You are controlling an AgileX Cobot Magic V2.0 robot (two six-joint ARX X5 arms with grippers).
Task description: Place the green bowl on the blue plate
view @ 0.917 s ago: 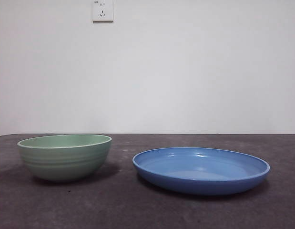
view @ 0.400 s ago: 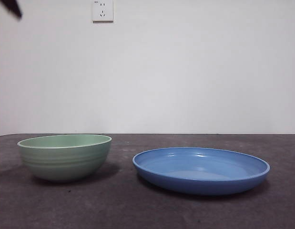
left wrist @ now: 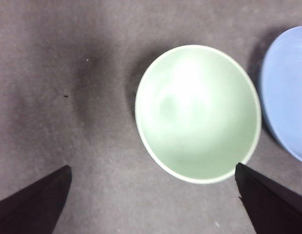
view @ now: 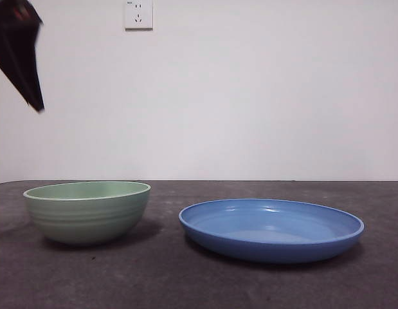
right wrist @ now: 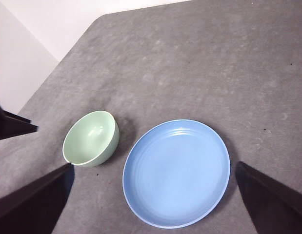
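The green bowl [left wrist: 198, 113] sits upright on the table beside the blue plate [view: 271, 228], untouched; it looks rigid, light and smooth-walled, best pinched at the rim by the left gripper [left wrist: 151, 204], jaws spread wide above it, with the right gripper [right wrist: 153, 200] likewise spread, aloft.

In the left wrist view the blue plate [left wrist: 289, 92] is cut off by the picture's edge, so only a curved slice of its rim and floor shows. The left gripper [left wrist: 153, 202] shows only two dark jaw tips at the corners (the rest lies outside the picture). In the front view the same gripper is a black, slightly blurred wedge clipped by the top corner. The right gripper [right wrist: 153, 200] likewise shows only its jaw tips, and its arm stays out of sight.
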